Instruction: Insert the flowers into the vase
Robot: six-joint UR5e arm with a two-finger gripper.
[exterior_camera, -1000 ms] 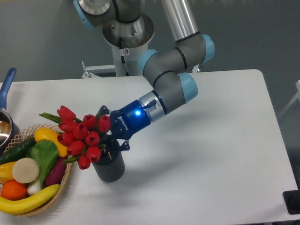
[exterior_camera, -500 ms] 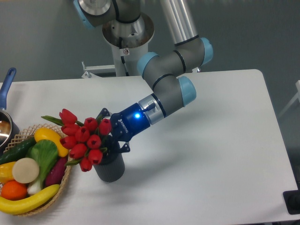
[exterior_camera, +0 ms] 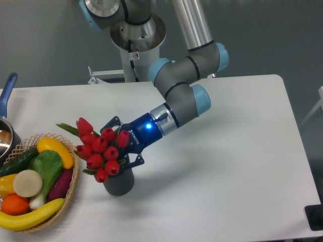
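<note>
Shift over the last second: the tulip bunch (exterior_camera: 101, 151) has gone right and a bit down, away from the wicker basket (exterior_camera: 70, 194) and in over the vase (exterior_camera: 119, 182). Earlier the red heads overhung the basket rim; now there is a clear gap between them and the yellow pepper (exterior_camera: 55, 148).

The gripper (exterior_camera: 122, 149) has moved with it. The tool still points left, nearly level, over the vase mouth. Jaws are opening around the bunch. Contact itself is masked by buds and leaves, and with the jaws opening I do not read it as a firm hold.

Bunch is tilted, heads to the left and far side, stems toward the vase. The lowest buds sit just above the vase's left rim, overlapping it in this view. I cannot tell whether the stems are already inside the mouth: it is hidden behind flowers and gripper body.

Vase hasn't moved, upright on the white counter (exterior_camera: 227, 151), near-left of centre, just right of the basket.

Judgement: alignment is mostly done, insertion not confirmed. The bunch is wider than the mouth, so the tilt needs to come out before lowering. Risk is stems catching the rim and tipping the vase toward the basket.
</note>
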